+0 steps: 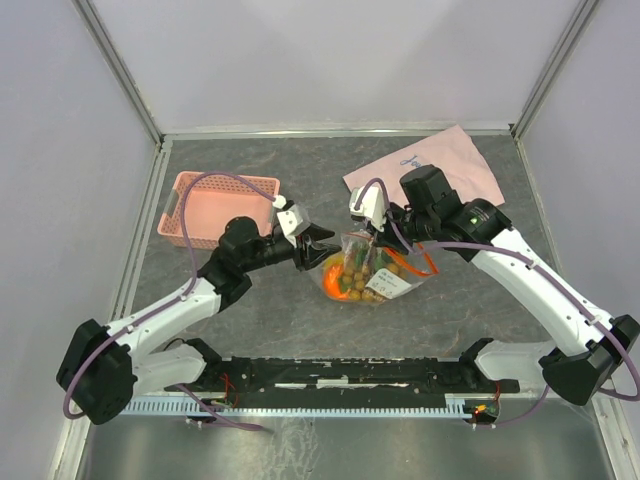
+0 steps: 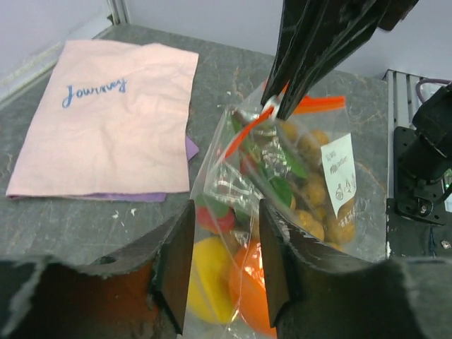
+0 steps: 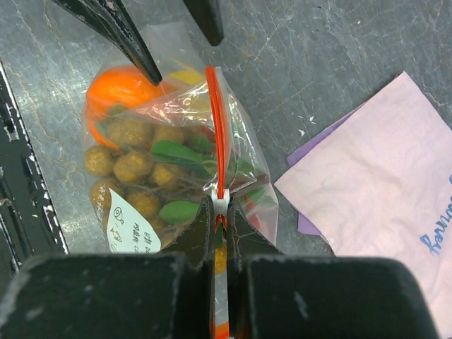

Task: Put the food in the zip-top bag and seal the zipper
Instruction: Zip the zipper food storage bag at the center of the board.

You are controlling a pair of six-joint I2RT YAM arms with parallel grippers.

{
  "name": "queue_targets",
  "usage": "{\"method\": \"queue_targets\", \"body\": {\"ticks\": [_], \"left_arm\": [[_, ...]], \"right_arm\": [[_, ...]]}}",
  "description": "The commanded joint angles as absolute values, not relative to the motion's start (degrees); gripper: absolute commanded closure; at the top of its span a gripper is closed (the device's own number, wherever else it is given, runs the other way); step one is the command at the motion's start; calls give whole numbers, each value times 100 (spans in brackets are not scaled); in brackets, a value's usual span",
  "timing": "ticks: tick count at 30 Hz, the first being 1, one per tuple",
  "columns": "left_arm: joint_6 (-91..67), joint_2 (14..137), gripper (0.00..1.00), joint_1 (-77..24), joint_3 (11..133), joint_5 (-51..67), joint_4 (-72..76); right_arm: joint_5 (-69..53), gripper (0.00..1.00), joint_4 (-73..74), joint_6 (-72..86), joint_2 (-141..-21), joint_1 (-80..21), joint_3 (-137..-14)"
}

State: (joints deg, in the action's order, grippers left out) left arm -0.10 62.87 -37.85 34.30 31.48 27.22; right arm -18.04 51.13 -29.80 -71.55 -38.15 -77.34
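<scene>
Sealing looks to be the step in hand: my right gripper (image 3: 221, 210) is pressed together on the zipper (image 3: 217, 127), pinching the orange-red strip partway along, most of it running straight ahead of my fingers. My left gripper (image 2: 224, 267) is spread, one finger either side of the end of the zip-top bag (image 1: 372, 272), without clamping it. The food sits inside the bag, between my two grippers: lemon (image 2: 205, 279), an orange fruit (image 3: 116, 88), tan berry cluster (image 3: 131, 166). Next, I judge, the left must steady the bag while the right runs along the strip. The left wrist view shows the strip bending at my right fingertips; only the top view shows the pink basket (image 1: 215, 205) to the left of my left gripper.
</scene>
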Motion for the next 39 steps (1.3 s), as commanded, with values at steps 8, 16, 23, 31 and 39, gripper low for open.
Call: {"method": "queue_targets", "body": {"ticks": [8,16,23,31,39], "left_arm": [[866,6893,48,-3779,4568,4762,2422],[1004,7380,54,-3788,4969,5152,2139],[955,7497,92,-3789,5031,5130,2065],[394,7099,97,-3779,4668,4152,2356],[65,6622,97,-3699,4100,3248,2506]], "right_arm": [[-2161,98,4780,-2862,-7233,-3981,-8076],[-2162,98,4754,-2884,-7286,-4031,-8077],[-2168,98,4750,-2883,-7287,-4031,-8086],[-1646,98,4967,-3040,-7085,-4022,-7876],[-1384,98,5074,-2978,-6976,-3969,-7717]]}}
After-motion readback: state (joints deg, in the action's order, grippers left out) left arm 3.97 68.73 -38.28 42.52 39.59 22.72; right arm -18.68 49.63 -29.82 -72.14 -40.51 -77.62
